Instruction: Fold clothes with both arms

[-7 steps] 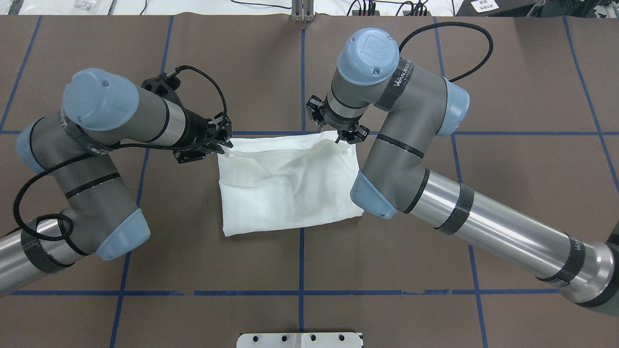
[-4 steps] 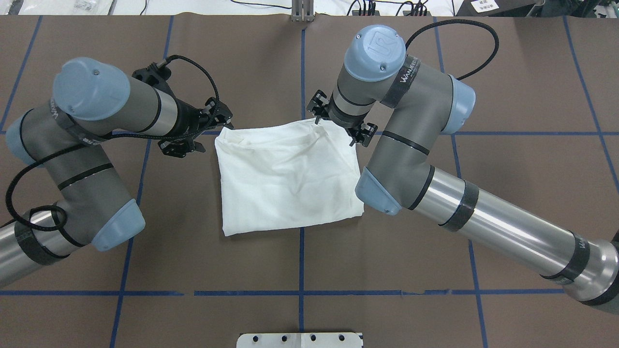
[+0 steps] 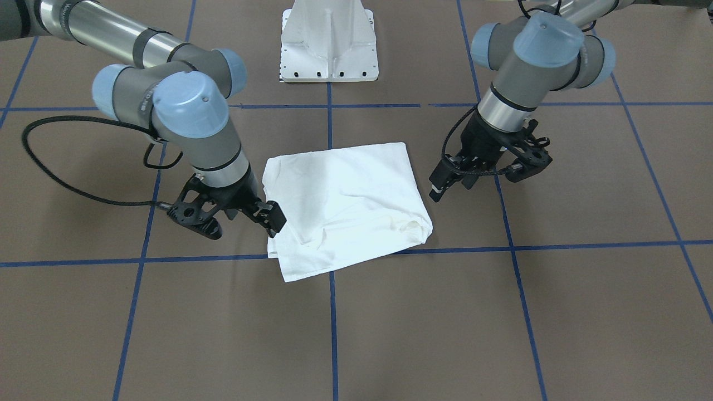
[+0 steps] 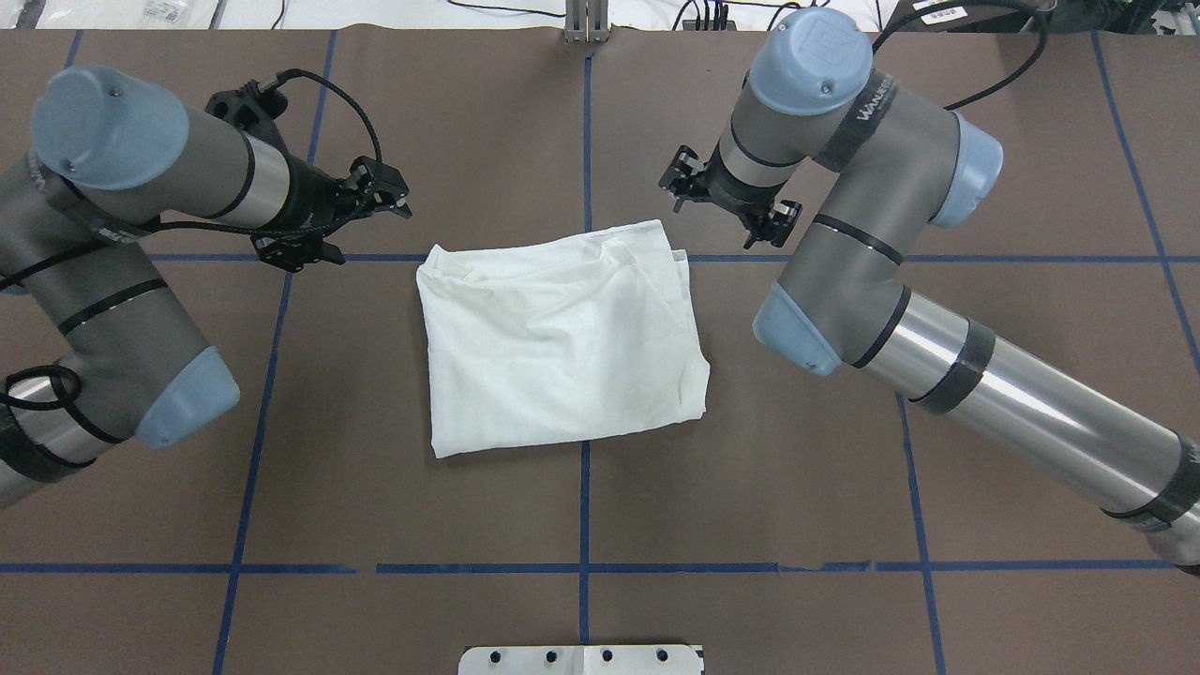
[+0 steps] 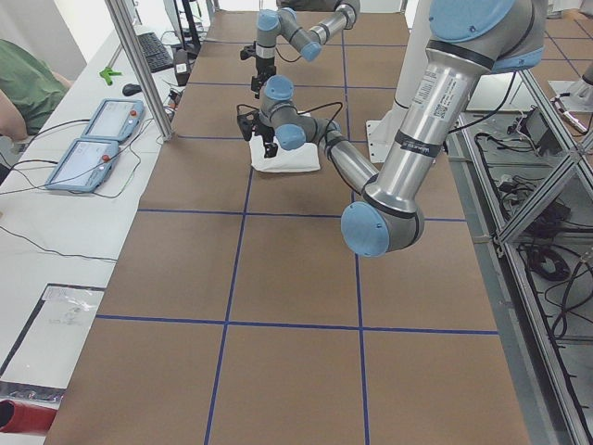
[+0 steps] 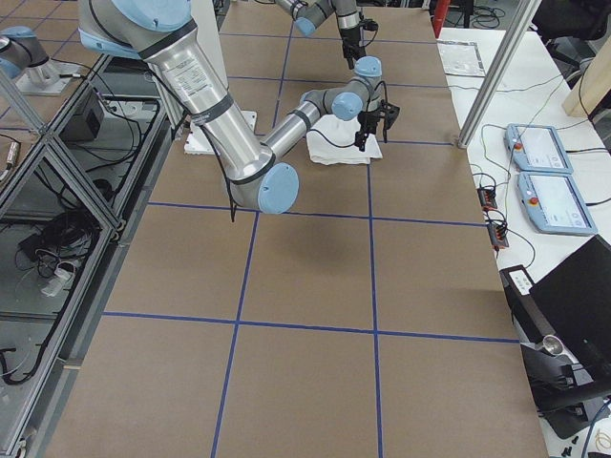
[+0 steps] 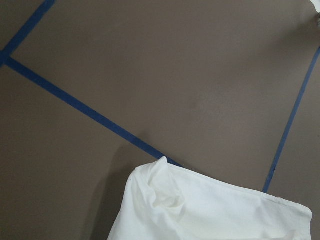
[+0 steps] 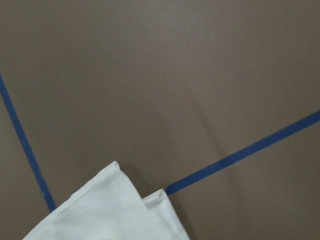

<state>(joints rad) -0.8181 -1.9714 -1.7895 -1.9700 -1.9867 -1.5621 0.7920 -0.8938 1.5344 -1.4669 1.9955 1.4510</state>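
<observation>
Left arm [image 4: 141, 187] comes in low over the brown counter [image 4: 422, 525]. The left pincer [image 4: 342, 223] is spread wide, holds nothing, and sits off the shirt's far left corner, near it but apart. The left wrist view shows that crumpled corner and the shirt's far edge at the bottom of the picture, with blue tape lines [image 4: 586, 131] crossing the bare counter beyond it.

White shirt [image 4: 562, 347] lies mid-counter, folded to a rough rectangle, no pincer on it. Its far edge runs about along a cross tape line; its near edge sits well short of the next one. It has wrinkles near the far edge and layered folds at the far right corner. No text block or collar shows.

Right pincer [image 4: 727, 199] is also spread wide and empty, just past the far right corner, not touching in the overhead view. In the front view one finger [image 3: 274, 220] overlaps the shirt's edge; contact there cannot be told. Right arm [image 4: 984, 394] stretches in from the right. White base plate [image 4: 581, 659] is at the near edge.
</observation>
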